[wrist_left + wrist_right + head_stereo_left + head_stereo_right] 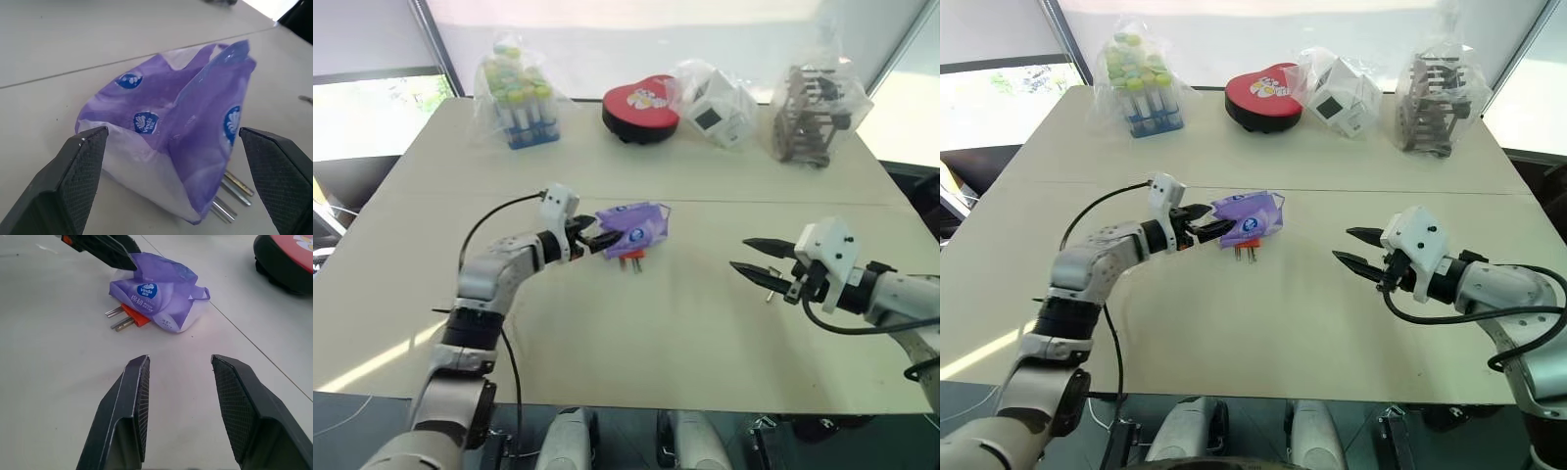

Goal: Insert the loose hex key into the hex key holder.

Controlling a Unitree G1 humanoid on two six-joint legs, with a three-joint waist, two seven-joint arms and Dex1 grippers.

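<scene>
A purple-and-white pouch point(631, 227) lies mid-table on top of the orange hex key holder point(135, 314), whose short metal keys point(230, 196) stick out from under it. My left gripper point(600, 237) is open, with one finger on each side of the pouch's near end and neither visibly pressing it. A thin grey rod, apparently the loose hex key point(769, 294), lies on the table just under my right gripper point(738, 255). That gripper hovers open and empty to the right of the pouch, pointing at it.
Along the table's point(656, 333) far edge stand a bag of capped tubes point(517, 93), a red heart-shaped case point(641, 110), a bagged white box point(715, 103) and a bagged brown wooden rack point(808, 116). A seam crosses the tabletop behind the pouch.
</scene>
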